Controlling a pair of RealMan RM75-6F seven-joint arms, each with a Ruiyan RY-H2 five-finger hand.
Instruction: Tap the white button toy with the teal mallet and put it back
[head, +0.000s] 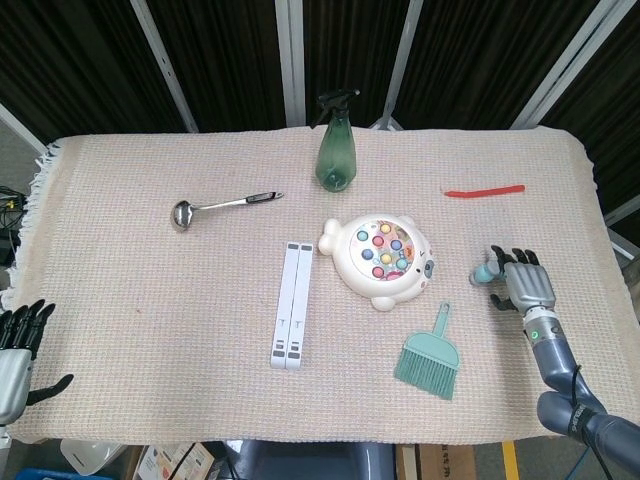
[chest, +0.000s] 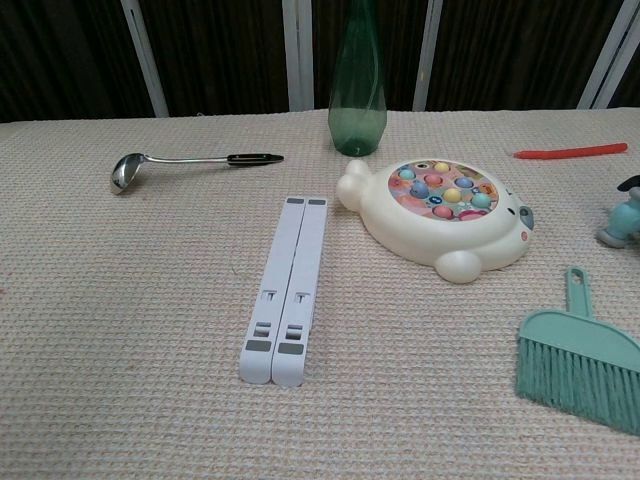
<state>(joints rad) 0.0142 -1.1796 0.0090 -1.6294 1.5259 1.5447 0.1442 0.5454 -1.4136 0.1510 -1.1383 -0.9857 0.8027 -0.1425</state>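
Note:
The white button toy, with coloured buttons on top, lies right of the table's middle. The teal mallet is to its right, low over the cloth; only its head shows. My right hand is at the mallet, with the head sticking out to its left between thumb and fingers and the handle hidden under the palm. In the chest view only a dark fingertip shows at the right edge. My left hand hangs off the table's front left corner, fingers apart, holding nothing.
A teal hand brush lies in front of the toy, and a white folding stand to the toy's left. A green spray bottle stands behind the toy. A ladle lies far left, and a red stick far right.

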